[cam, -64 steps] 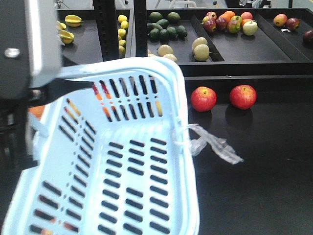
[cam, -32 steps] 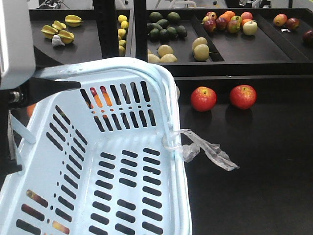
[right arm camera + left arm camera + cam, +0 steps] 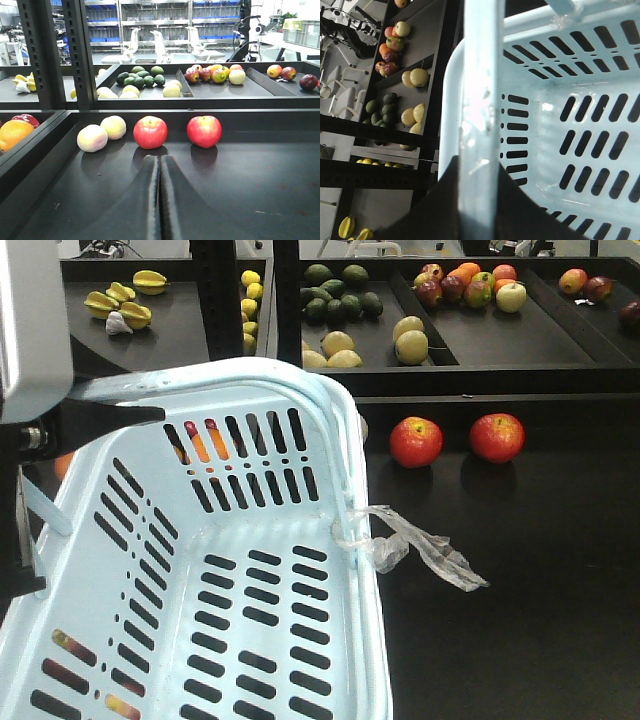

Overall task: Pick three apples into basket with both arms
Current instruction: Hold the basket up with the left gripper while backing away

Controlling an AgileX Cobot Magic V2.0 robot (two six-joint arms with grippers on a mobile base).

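The pale blue basket (image 3: 345, 455) hangs tilted at the left of the front view and is empty inside. My left gripper (image 3: 479, 167) is shut on its hoop handle (image 3: 480, 75). Its black finger (image 3: 105, 416) shows at the rim. A clear plastic strip (image 3: 425, 552) trails off the basket's right side. Two red apples (image 3: 416, 441) (image 3: 497, 437) sit on the black shelf right of the basket. My right gripper (image 3: 160, 159) is shut and empty, low over the shelf, its tips well short of the left apple (image 3: 150, 132). The other apple (image 3: 204, 131) is right of it.
Two pale round fruits (image 3: 92, 138) (image 3: 113, 127) lie left of the apples. An orange (image 3: 14, 134) and a dark red fruit (image 3: 26, 119) sit beyond a raised divider. Behind, an upper shelf holds avocados (image 3: 340, 295), pale fruits (image 3: 410, 340), mixed apples (image 3: 470, 285) and star fruit (image 3: 120, 305). Black uprights (image 3: 215, 300) stand there.
The basket and my left arm have shifted slightly left over the last second, uncovering more of the star fruit tray. The apples and the right gripper's view stay as they were.
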